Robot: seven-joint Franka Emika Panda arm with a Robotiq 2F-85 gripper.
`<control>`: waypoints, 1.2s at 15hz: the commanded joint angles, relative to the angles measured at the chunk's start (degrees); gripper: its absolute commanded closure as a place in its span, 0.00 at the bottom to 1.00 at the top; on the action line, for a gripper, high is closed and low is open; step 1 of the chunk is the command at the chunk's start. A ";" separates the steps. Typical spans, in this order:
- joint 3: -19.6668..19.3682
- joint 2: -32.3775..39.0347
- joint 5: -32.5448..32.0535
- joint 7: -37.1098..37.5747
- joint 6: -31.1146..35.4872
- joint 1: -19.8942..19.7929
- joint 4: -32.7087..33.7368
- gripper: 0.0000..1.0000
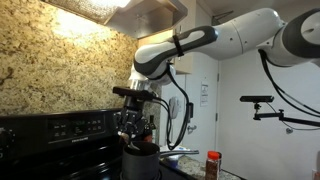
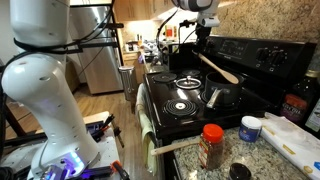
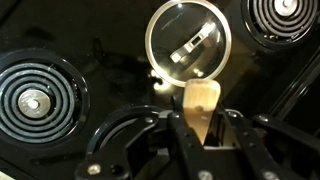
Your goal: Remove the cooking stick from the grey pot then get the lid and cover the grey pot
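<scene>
1. Pale wood sits between my dark metal fingers: my hand point(image 3: 200, 122) is closed down tight on the cooking stick point(image 3: 202, 100), whose flat, rounded end juts past my fingertips.
2. In an exterior view the stick point(image 2: 220, 70) slants in the air, clear of the stove.
3. Beyond its tip the glass lid lies on the glossy black stovetop point(image 3: 110, 60). It is round and clear, with a bright metal rim.
4. Ribbed coil burners point(image 3: 35, 100) flank the lid.
</scene>
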 commanded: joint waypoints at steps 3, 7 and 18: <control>1.50 -7.46 -9.17 -0.33 6.57 2.77 -12.71 0.93; 2.88 -5.34 -10.74 -0.06 6.57 2.76 -11.69 0.72; 4.38 -13.25 -19.59 0.38 15.86 5.79 -22.52 0.93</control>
